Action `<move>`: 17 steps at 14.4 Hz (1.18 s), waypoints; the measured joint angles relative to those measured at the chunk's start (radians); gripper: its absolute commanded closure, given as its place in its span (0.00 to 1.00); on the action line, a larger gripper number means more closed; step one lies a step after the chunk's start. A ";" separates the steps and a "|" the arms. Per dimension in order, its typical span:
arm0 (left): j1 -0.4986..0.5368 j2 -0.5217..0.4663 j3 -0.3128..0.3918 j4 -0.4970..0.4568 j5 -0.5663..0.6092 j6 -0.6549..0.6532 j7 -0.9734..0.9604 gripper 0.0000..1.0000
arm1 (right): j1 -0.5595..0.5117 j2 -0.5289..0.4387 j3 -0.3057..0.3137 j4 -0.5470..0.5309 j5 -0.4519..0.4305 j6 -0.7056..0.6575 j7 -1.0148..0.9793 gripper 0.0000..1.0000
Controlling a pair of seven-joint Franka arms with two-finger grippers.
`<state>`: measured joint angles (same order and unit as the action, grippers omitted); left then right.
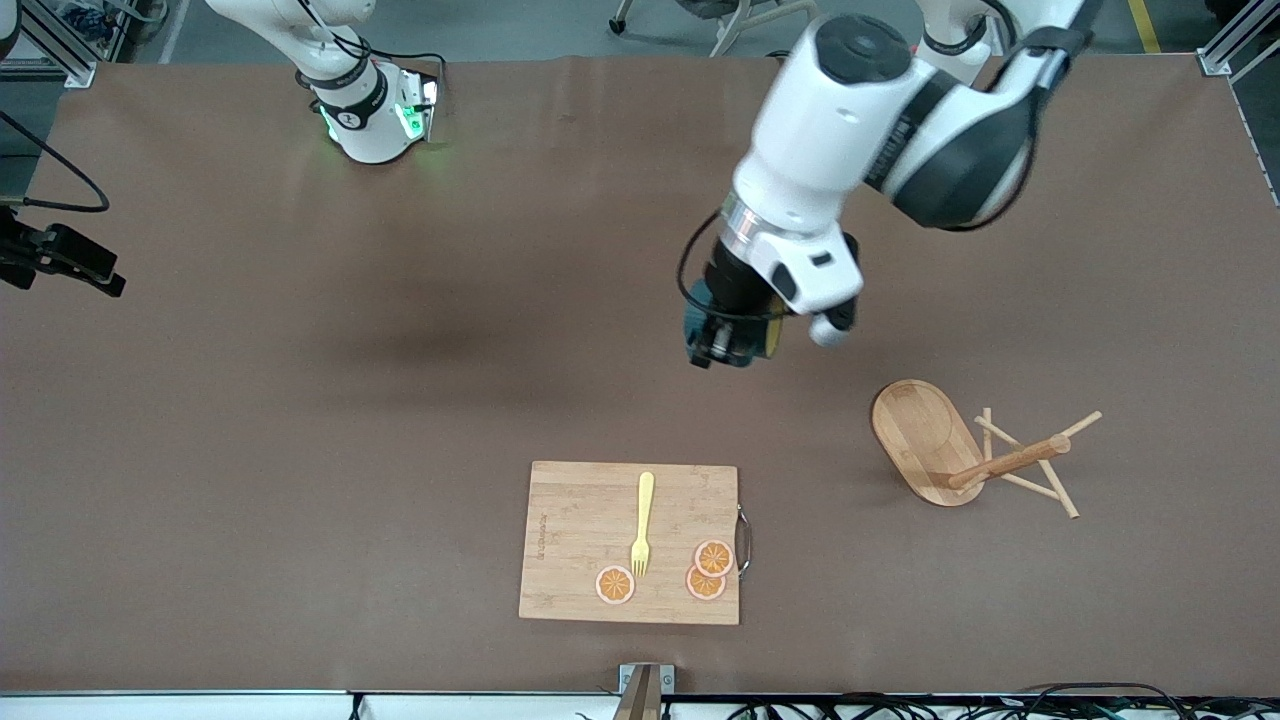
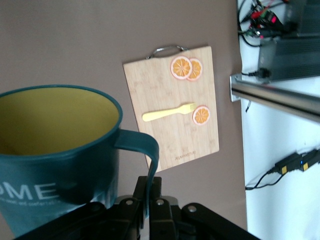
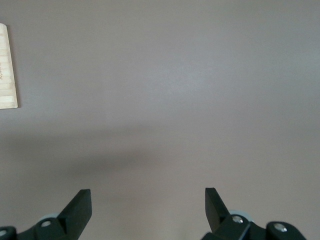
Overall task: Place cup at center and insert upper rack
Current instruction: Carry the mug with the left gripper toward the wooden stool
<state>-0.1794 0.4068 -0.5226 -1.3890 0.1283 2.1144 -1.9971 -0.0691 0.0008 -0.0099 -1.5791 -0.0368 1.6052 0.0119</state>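
My left gripper [image 1: 720,345] hangs over the middle of the table, shut on the handle of the dark teal cup [image 1: 696,322]. In the left wrist view the cup [image 2: 55,150] shows its yellow inside, and its handle [image 2: 145,150] runs down between the gripper's [image 2: 150,187] closed fingers. The upper rack [image 1: 960,455], a wooden mug tree, stands upright toward the left arm's end of the table, with its oval base [image 1: 920,435] flat on the table and its pegs up in the air. My right gripper [image 3: 147,197] is open over bare table, holding nothing.
A bamboo cutting board [image 1: 630,540] lies nearer to the front camera than the cup, carrying a yellow fork [image 1: 642,525] and three orange slices [image 1: 712,558]. The right arm's base [image 1: 370,110] stands at the table's back edge.
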 measured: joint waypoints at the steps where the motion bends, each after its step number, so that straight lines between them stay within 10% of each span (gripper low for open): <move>1: 0.032 0.000 -0.003 -0.011 -0.037 0.000 0.030 1.00 | 0.000 0.000 0.000 0.000 0.000 0.001 0.000 0.00; 10: 0.591 0.001 -0.324 -0.197 -0.260 -0.001 0.384 0.99 | 0.001 0.000 0.004 0.000 0.001 0.005 0.000 0.00; 17: 0.707 0.016 -0.345 -0.292 -0.347 0.003 0.533 0.98 | 0.004 0.000 0.010 0.000 0.001 0.002 -0.001 0.00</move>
<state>0.5278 0.4232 -0.8678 -1.6807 -0.2183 2.1179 -1.4638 -0.0656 0.0004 0.0005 -1.5790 -0.0355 1.6069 0.0111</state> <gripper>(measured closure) 0.947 0.000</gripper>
